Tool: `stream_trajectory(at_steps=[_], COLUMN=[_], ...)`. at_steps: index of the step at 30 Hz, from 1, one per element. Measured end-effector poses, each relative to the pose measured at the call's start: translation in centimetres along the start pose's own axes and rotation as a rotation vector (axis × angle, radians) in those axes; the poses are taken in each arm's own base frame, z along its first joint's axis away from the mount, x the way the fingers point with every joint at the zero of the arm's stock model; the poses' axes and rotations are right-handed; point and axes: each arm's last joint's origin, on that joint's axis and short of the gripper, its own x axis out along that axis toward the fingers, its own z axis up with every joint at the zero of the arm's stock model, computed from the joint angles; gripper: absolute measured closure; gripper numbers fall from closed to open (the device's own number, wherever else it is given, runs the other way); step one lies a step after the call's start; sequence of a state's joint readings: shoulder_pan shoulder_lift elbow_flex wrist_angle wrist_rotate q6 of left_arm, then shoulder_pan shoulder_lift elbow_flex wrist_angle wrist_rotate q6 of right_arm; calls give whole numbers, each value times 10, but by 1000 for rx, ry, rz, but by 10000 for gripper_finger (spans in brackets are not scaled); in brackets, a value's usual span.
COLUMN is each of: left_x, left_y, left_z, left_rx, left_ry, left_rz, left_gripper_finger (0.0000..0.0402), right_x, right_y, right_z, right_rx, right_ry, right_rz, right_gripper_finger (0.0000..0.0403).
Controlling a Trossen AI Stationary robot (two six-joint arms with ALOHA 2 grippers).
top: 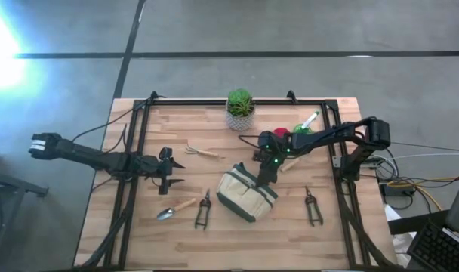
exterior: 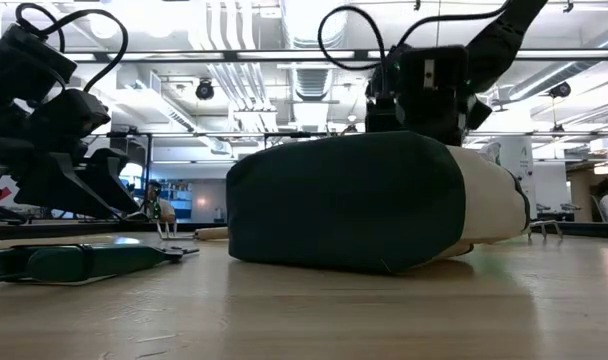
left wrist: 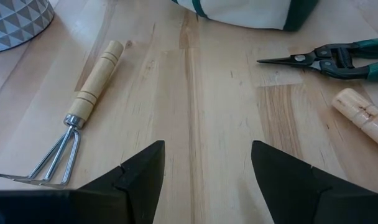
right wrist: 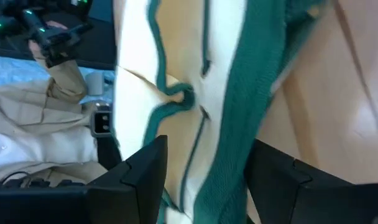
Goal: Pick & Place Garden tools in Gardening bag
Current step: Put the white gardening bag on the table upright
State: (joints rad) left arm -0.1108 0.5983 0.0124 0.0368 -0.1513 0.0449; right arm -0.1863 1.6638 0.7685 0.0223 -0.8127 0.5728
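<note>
Two grippers were mine, and the right gripper was the busy one: it sat at the upper edge of the gardening bag, fingers parted, green-trimmed canvas between them, though I could not tell whether they pinched the cloth. The bag lay tipped on its side near the middle of the table. My left gripper hung low with its fingers spread wide and nothing between them, the rake just beside it. The trowel and one pair of shears lay left of the bag, another pair to its right. The spray bottle and red item sat behind my right arm, near the potted plant.
</note>
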Motion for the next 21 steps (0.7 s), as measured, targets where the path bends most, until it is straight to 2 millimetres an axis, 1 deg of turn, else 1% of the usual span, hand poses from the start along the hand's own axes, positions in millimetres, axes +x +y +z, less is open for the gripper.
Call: stream_trajectory(at_steps=[4, 8, 11, 17, 21], left_x=[0, 0, 0, 0, 0], left_y=[0, 0, 0, 0, 0], left_z=[0, 0, 0, 0, 0], left_rx=[0, 0, 1, 0, 0], left_ry=[0, 0, 0, 0, 0], left_rz=[0, 0, 0, 0, 0], left_gripper_finger=[161, 161, 161, 161, 161], right_x=[1, 1, 1, 1, 1], right_y=[3, 3, 3, 2, 2], right_z=[2, 2, 2, 2, 2], right_rx=[8, 30, 30, 25, 23], right_ry=[-17, -17, -21, -27, -31], right_rz=[14, 14, 9, 1, -6], right_gripper_finger=[231, 262, 296, 382, 393])
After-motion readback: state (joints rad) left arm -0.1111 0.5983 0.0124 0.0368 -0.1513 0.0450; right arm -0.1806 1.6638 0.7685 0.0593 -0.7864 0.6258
